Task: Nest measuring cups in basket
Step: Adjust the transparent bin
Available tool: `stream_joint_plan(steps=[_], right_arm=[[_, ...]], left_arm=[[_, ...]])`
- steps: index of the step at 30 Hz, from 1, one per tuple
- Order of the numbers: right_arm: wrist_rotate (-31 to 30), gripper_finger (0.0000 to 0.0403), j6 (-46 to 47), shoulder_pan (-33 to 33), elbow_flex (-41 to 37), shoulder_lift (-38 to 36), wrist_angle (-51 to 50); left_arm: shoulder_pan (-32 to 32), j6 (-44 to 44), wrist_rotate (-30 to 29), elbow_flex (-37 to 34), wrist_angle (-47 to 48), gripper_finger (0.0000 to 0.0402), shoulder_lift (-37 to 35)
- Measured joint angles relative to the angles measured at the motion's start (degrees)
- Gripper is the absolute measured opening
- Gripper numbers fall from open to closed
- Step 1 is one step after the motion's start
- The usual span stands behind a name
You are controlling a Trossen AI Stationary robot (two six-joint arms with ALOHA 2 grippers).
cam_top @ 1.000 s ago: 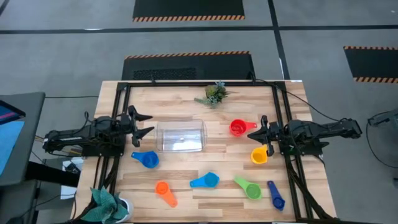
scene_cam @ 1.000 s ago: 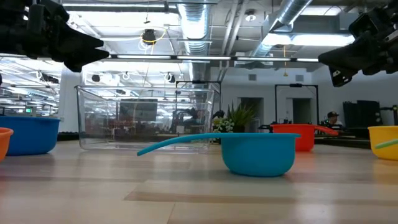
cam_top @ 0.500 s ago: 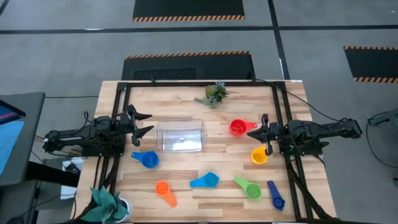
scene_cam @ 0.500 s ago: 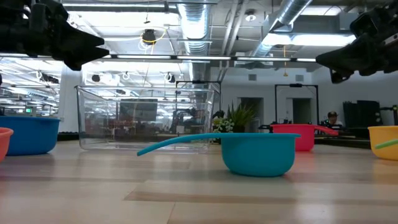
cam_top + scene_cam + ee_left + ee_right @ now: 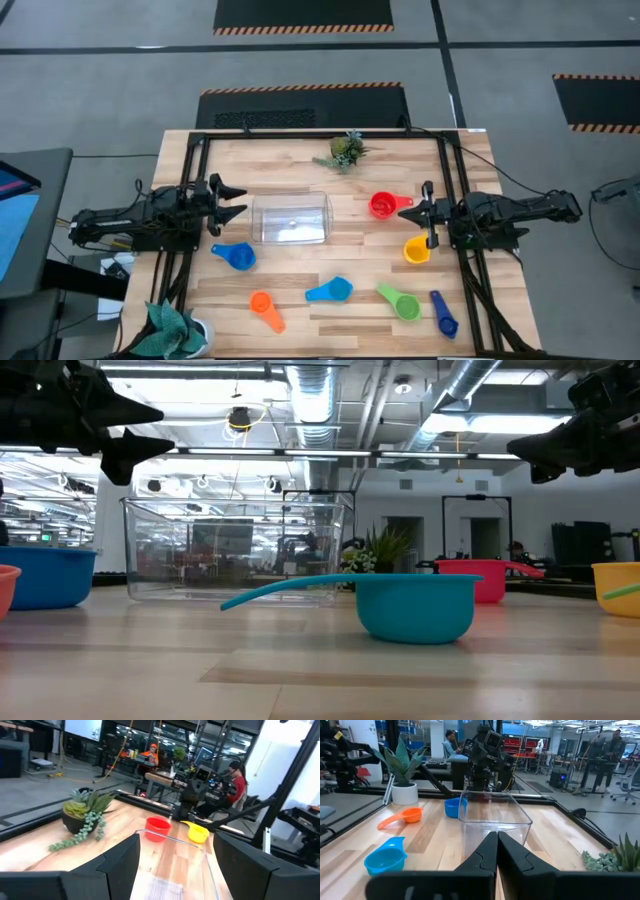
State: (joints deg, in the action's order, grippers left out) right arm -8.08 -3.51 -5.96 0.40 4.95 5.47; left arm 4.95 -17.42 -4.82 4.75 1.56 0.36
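The clear basket [image 5: 290, 218] stands on the table left of centre. Loose measuring cups sit around it on their bowls' bases: red [image 5: 383, 205], yellow [image 5: 416, 250], blue [image 5: 235, 256], orange [image 5: 264, 306], light blue [image 5: 332, 291], green [image 5: 402, 302] and dark blue [image 5: 443, 314]. My left gripper [image 5: 238, 200] hovers level just left of the basket, open, with nothing between its fingers [image 5: 120, 865]. My right gripper [image 5: 403, 211] hovers level, shut and empty, beside the red and yellow cups and pointing at the basket [image 5: 492, 817].
A small green plant in a dark pot stands near the table's far edge. A potted teal-leaved plant [image 5: 172, 330] stands at the near left corner. A black frame [image 5: 200, 140] rims the table. Bare wood lies between the basket and the near cups.
Both grippers have stayed in place and rolled a little about their own pointing lines. The left one's two fingers now show apart in the low view. The cups and basket have not moved.
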Motion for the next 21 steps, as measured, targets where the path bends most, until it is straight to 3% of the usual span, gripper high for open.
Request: stream_joint_plan(steps=[12, 21], right_arm=[[0.7, 0.0031, -3.4, 0.0, 0.0, 0.0, 9.1], [0.7, 0.0031, -10.5, 0.0, 0.0, 0.0, 21.1]], left_arm=[[0.0, 5.5, -5.9, -0.1, -2.1, 0.0242, 0.0], [0.0, 20.2, -6.6, -0.1, -11.5, 0.0242, 0.0]])
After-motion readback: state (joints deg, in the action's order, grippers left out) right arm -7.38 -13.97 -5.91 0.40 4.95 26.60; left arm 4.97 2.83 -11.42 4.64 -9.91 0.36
